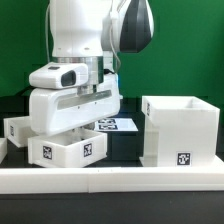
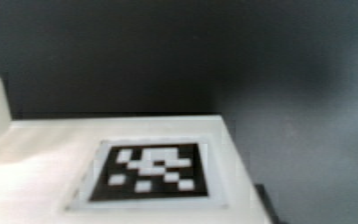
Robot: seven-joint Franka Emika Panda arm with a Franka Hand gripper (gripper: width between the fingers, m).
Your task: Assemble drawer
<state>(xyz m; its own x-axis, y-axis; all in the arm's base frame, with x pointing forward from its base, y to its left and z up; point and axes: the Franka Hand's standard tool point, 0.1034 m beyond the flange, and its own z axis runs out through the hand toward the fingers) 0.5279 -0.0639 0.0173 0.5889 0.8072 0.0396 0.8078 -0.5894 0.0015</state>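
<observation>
1. Nearest the lens ran the border rail [image 1: 110,182], a long, low, smooth white bar with straight edges.
2. Largest was the arm [image 1: 80,40], clad in glossy, rounded white shells. Its gripper [image 1: 72,124] hung directly over the front tray. The hand's own body hid the fingers, but they were nearly closed, most likely on the tray's wall.
3. The casing [image 1: 180,128] of the drawer stood at the exterior view's right, well apart from the gripper. It was a hollow, thin-walled cube of matte white plastic.
4. The front tray [image 1: 68,148] was a small, open-topped rectangle and sat with a corner towards the lens beneath the gripper. A second tray [image 1: 18,128] lay at the exterior view's left, partly behind the arm.
5. The marker board [image 1: 118,124] lay flat between the trays and the casing.
6. In the wrist view, a square black-and-white tag [image 2: 149,170] lay blurred on a flat white face, probably the tray's.
7. Likely hazards:
   - Slick plastic and thin walls could let a tray slip or twist in an off-centre pinch.
   - An askew tray could then jam against the casing's mouth.
</observation>
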